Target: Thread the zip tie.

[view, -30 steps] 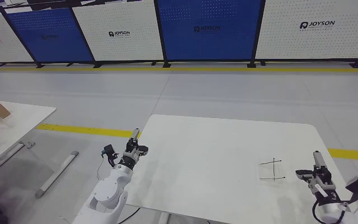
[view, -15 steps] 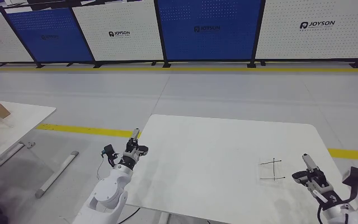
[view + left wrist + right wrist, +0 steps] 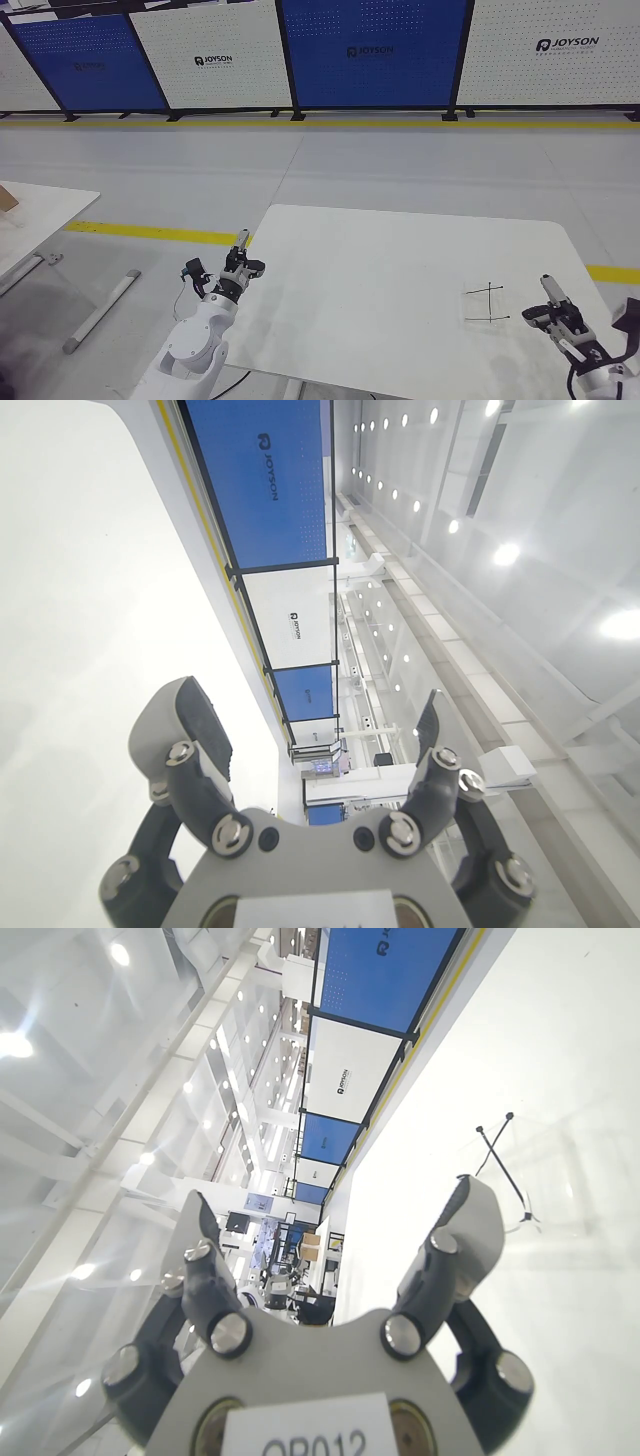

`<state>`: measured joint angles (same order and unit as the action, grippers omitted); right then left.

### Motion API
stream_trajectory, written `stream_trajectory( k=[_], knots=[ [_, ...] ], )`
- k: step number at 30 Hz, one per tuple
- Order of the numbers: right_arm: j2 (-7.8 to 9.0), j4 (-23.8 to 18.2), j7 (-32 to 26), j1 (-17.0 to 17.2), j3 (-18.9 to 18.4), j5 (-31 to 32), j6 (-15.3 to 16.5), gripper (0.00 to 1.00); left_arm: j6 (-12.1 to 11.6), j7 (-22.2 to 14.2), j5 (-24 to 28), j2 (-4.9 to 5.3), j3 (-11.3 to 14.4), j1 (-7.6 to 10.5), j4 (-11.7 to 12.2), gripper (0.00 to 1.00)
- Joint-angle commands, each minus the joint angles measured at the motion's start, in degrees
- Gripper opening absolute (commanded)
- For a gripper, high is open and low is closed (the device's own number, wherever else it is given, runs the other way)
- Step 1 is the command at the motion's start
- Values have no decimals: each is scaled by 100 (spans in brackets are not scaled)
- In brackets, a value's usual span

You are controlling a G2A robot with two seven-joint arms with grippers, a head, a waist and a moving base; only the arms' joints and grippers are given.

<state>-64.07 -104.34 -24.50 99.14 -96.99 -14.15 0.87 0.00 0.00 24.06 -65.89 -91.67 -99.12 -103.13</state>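
Top view: we see black zip ties (image 3: 487, 303) lying crossed on the white table (image 3: 380, 290), nr its right side. Our right claw (image 3: 548, 286) is near them; our left claw (image 3: 241, 240) sits at the table's left edge, well apart.
Left wrist view: left claw (image 3: 310, 695) spread wide, holding nothing.
Right wrist view: right claw (image 3: 332, 1188) also wide, empty, w/ the zip ties (image 3: 500, 1153) on the table beyond its tips.

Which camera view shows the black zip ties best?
The right wrist view: the zip ties lie crossed on the table, heads visible. The top view gives them as faint thin lines near the right claw. The left wrist view faces the wall panels.
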Motion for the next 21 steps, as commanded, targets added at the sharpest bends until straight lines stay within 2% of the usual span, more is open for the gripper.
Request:
stream_trajectory(
  k=[1,5,7,11,13,16,21],
  knots=[
    [0,0,-1,0,0,1,0,100,0,0,0,0,0,0,0,100],
    [5,-33,-83,-6,1,43,39,100,0,0,0,0,0,0,0,100],
    [38,-39,-502,-24,-36,210,97,100,0,0,0,0,0,0,0,100],
    [134,44,-1527,-256,-96,661,-23,100,0,0,0,0,0,0,0,100],
    [167,142,-1808,-404,-64,897,-89,100,0,0,0,0,0,0,0,100],
    [172,220,-1762,-563,38,1015,-256,100,0,0,0,0,0,0,0,100],
    [172,220,-1762,-563,38,1015,-256,100,0,0,0,0,0,0,0,100]
  ],
)
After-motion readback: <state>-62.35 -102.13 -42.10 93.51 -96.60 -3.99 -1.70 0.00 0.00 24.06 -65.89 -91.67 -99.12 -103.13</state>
